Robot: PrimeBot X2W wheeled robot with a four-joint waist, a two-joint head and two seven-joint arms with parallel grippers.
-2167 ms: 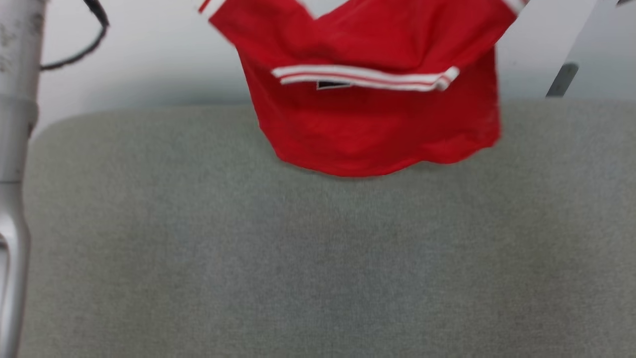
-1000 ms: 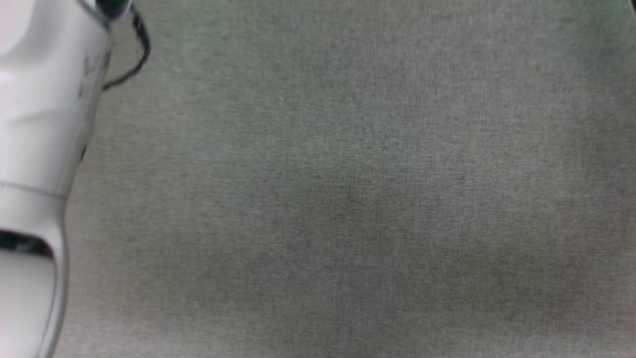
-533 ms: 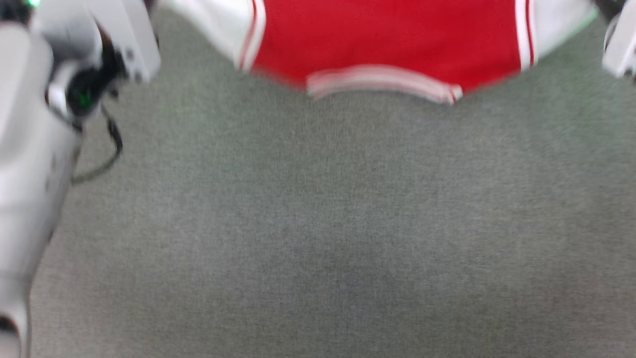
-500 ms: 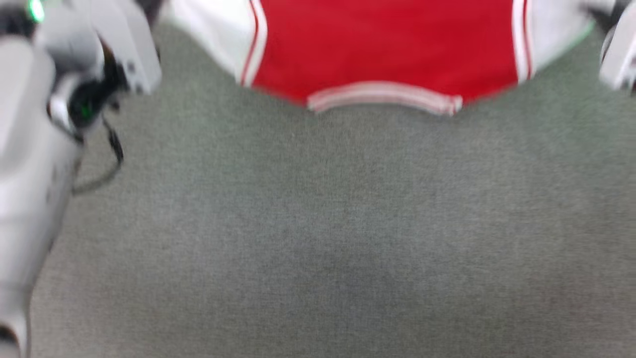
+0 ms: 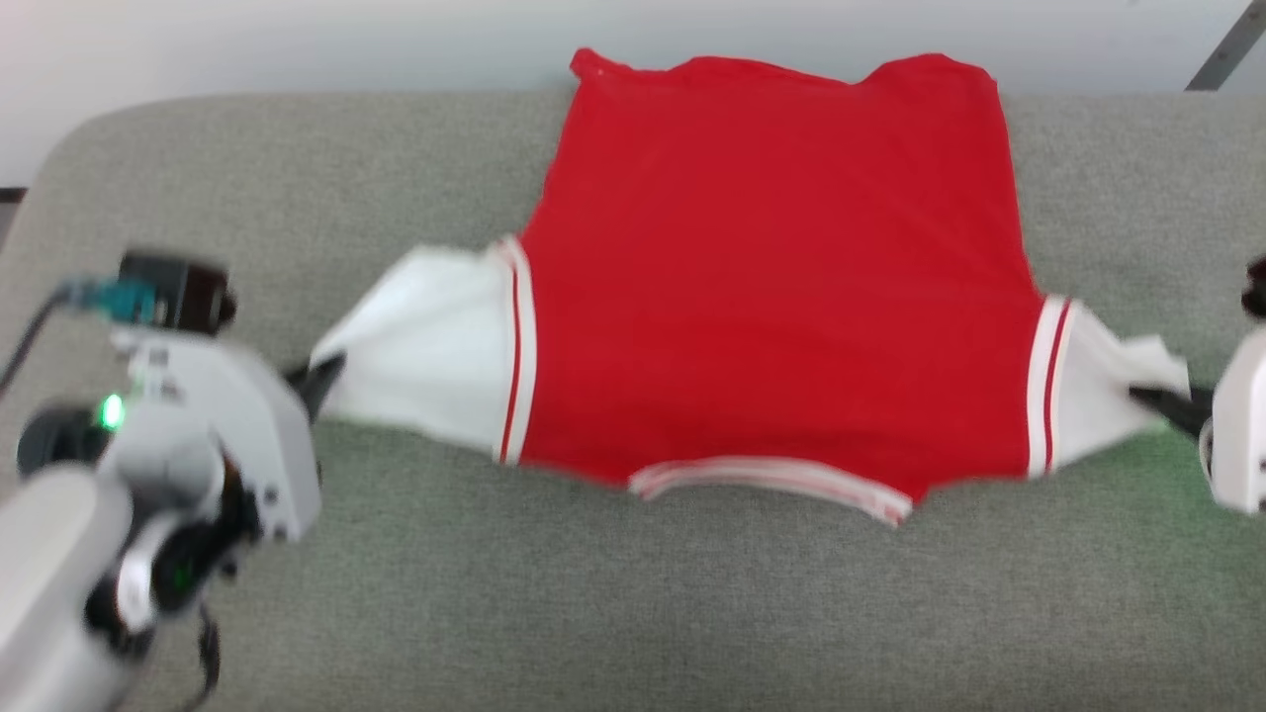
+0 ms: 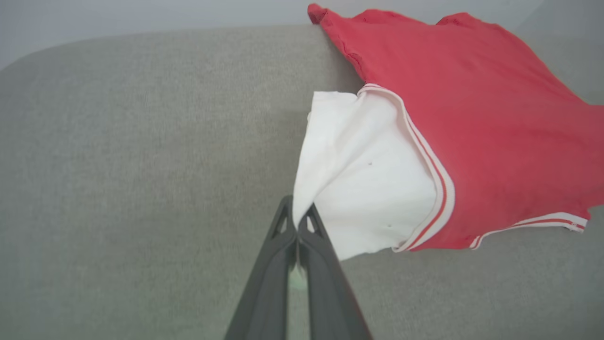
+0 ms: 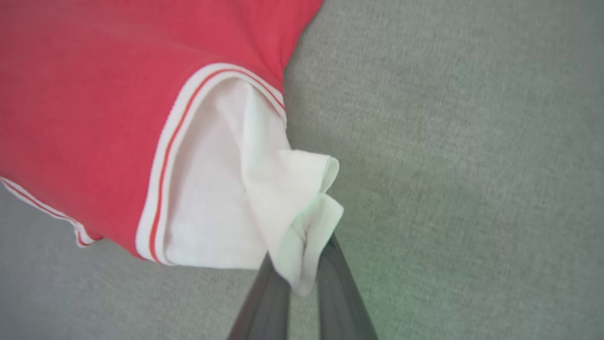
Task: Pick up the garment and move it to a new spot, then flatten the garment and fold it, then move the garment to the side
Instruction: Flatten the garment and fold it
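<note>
The garment [image 5: 771,287], a red T-shirt with white sleeves and striped trim, lies spread across the grey cushion [image 5: 692,613], neckline toward me and its far end over the back edge. My left gripper [image 5: 318,378] is shut on the tip of the left white sleeve [image 6: 358,184]. My right gripper [image 5: 1152,400] is shut on the bunched end of the right white sleeve [image 7: 283,198]. Both sleeves are pulled outward. In the wrist views the dark fingers [image 6: 302,236] pinch white cloth, and the right fingers [image 7: 330,264] hold a folded wad.
The grey cushion has a rounded far-left corner [image 5: 89,129] and a pale wall or floor [image 5: 297,40] behind its back edge. A dark cable [image 5: 30,326] runs from the left wrist. Bare cushion lies in front of the shirt.
The head camera has tilted, so the whole shirt and both grippers have come into view. Half a second ago only the shirt's near edge showed at the top. Both grips are unchanged.
</note>
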